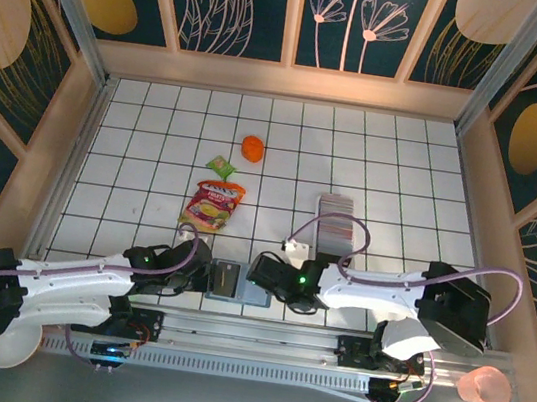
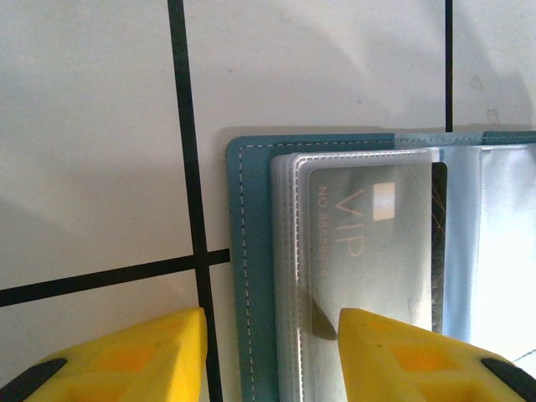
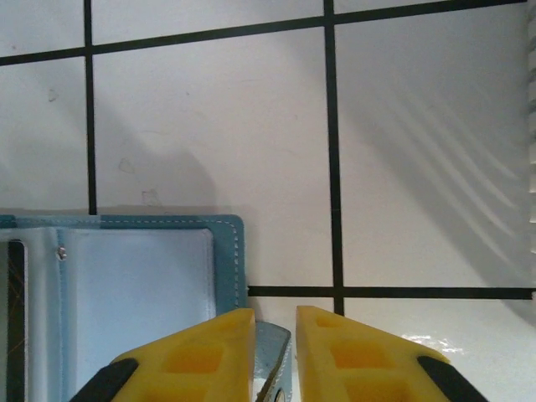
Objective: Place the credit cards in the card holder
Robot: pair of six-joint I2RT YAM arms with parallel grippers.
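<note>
Lying open on tabletop [image 1: 153, 164], card holder [image 1: 233, 282] is flanked by both arms, long axis running arm to arm. Left gripper [image 2: 270, 322] is seen released, astride card holder's left edge. Right gripper [image 3: 275, 318] is seen part open over clasp tab [image 3: 270, 360] at card holder's right edge. Credit cards [image 1: 333, 226] are racked beyond card holder, on right arm's side, row crosswise to it.

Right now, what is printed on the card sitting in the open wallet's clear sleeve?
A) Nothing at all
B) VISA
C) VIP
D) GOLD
C: in the left wrist view, the card inside the clear sleeve of the open card holder reads VIP in large letters.
</note>
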